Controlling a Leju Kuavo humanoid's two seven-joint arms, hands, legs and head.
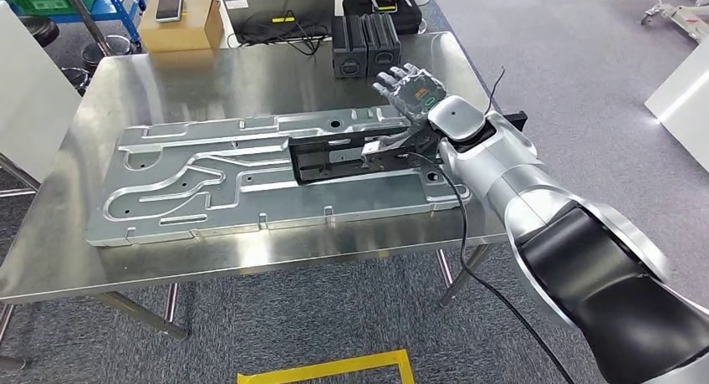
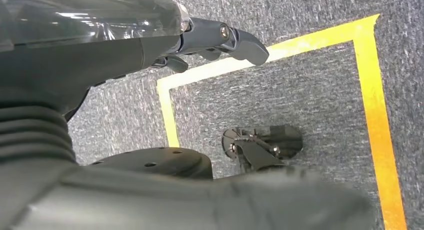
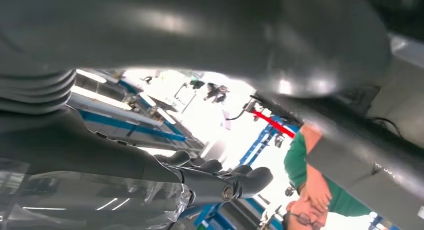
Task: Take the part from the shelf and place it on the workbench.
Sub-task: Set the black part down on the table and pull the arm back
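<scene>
From the head view, the part (image 1: pixel 351 156), a dark, frame-like piece, lies on the large silver plate (image 1: pixel 209 183) that covers much of the workbench (image 1: pixel 251 79), toward the plate's end nearest the robot's right arm. The right hand (image 1: pixel 408 94) hovers over the right half of the part, palm down, fingers spread and holding nothing; I judge the part has been set down and let go, so the placing looks all but done. Two black cases (image 1: pixel 366 43) stand beyond the plate, with a cardboard box (image 1: pixel 180 24) further along the bench.

The left wrist view adds what the head view lacks: the left hand (image 2: pixel 215 42) hangs over grey carpet with yellow floor tape (image 2: pixel 372 104), its fingers loosely apart around nothing, idle because one arm suffices.

The right wrist view looks upward past the right hand's fingers (image 3: pixel 235 182), apart and empty, to blue racking (image 3: pixel 260 140) and a person in a green top (image 3: pixel 310 170).
</scene>
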